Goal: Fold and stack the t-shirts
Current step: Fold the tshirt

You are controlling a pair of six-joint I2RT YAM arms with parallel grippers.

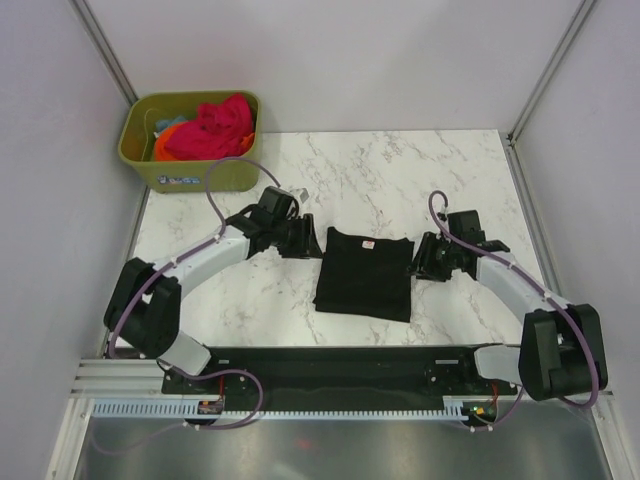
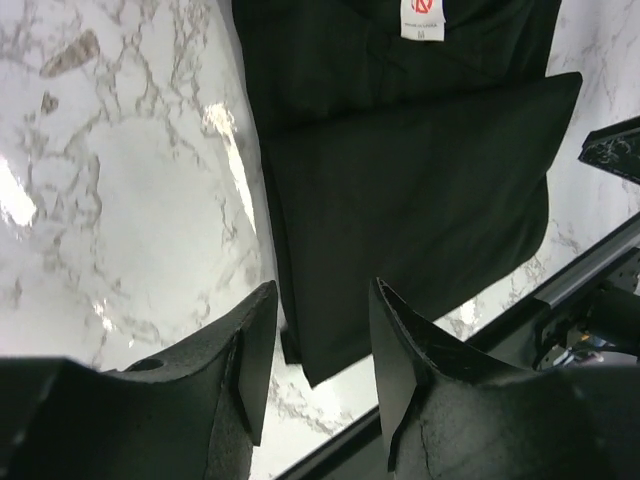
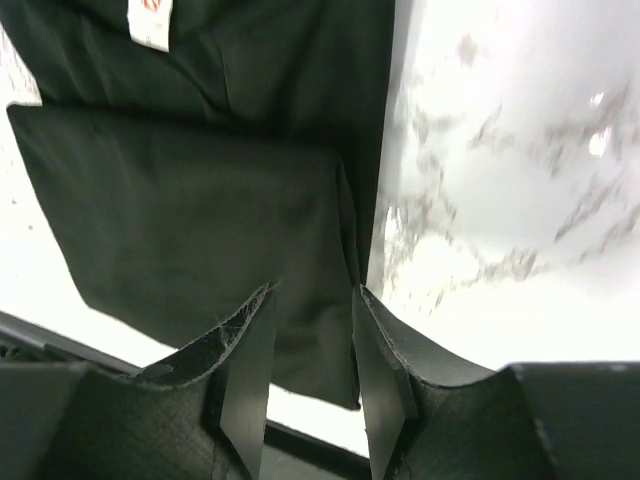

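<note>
Grey panel walls (image 1: 350, 50) close round a white marble-patterned table (image 1: 400, 170). At its far left corner stands one olive-green bin (image 1: 185, 178), heaped with bunched cloth: a pink-red t-shirt (image 1: 215, 125) on top, an orange one (image 1: 165, 145) at the left rim, and a sliver of teal (image 1: 174, 122) behind it. Three colours can be counted, but how many garments lie underneath is hidden by the pile.

Next comes the left arm (image 1: 200, 265), with a purple cable (image 1: 225, 180) looping over it. It reaches toward the middle of the table, and the left jaws stand released at the left edge of the black t-shirt (image 1: 363, 275). In the left wrist view its two fingers (image 2: 250, 360) are apart, the shirt's edge (image 2: 400, 200) showing flat on the table in the gap – nothing is pinched.

That single black tee lies folded into a rectangle at the table's centre, between the two arms, collar end away from the bases. Its small neck label (image 1: 368, 243) is tiny from above; both wrist views cut it at the top edge (image 2: 422, 18) (image 3: 150, 20), so the print cannot be read.

On the right, the right arm (image 1: 510, 280) mirrors the first – the right jaws are also released, at the shirt's right edge. Its fingers (image 3: 250, 370) are parted over the fold's corner (image 3: 200, 220), gripping nothing. Whether any fingertip touches the cloth cannot be told.
</note>
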